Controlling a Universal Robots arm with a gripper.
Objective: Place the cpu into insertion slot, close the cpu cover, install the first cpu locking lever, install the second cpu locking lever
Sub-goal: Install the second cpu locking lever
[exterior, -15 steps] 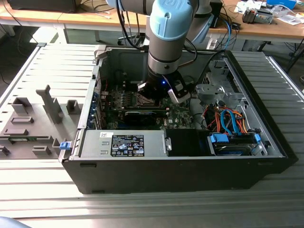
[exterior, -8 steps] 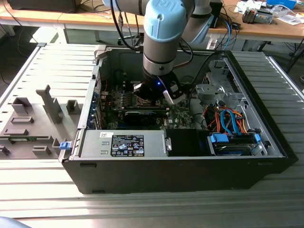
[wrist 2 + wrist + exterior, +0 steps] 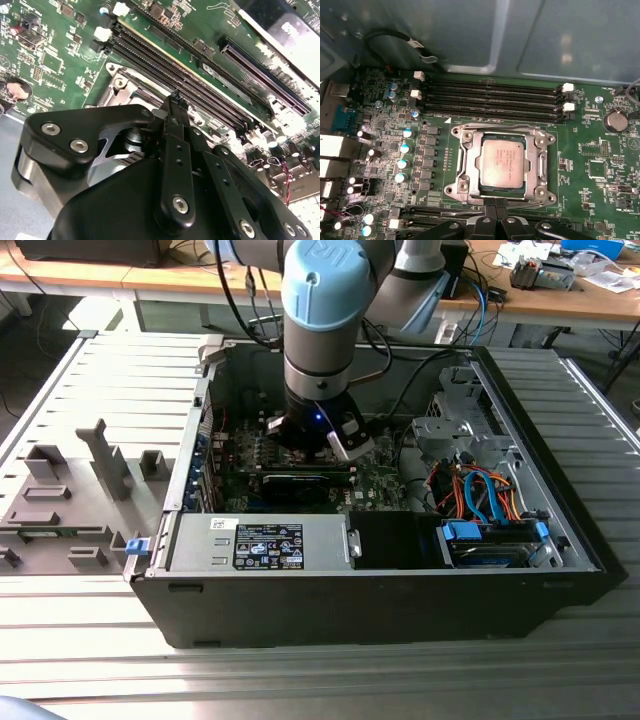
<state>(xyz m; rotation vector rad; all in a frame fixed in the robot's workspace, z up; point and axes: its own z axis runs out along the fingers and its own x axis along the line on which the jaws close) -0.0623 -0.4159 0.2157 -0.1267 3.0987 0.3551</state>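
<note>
Gripper [image 3: 495, 207] pinched closed at cpu cover [image 3: 537, 165] edge | cpu [image 3: 502, 163] seated, cover down

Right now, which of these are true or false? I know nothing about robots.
1. The cpu sits in its socket. True.
2. The cover stands raised, off the chip. False: it lies flat around it.
3. The claw hangs by the socket's edge. True.
4. The claw is clutching the chip. False: its tips are pinched together, holding nothing.
5. The memory slots are full. False: all but one look empty.
</note>
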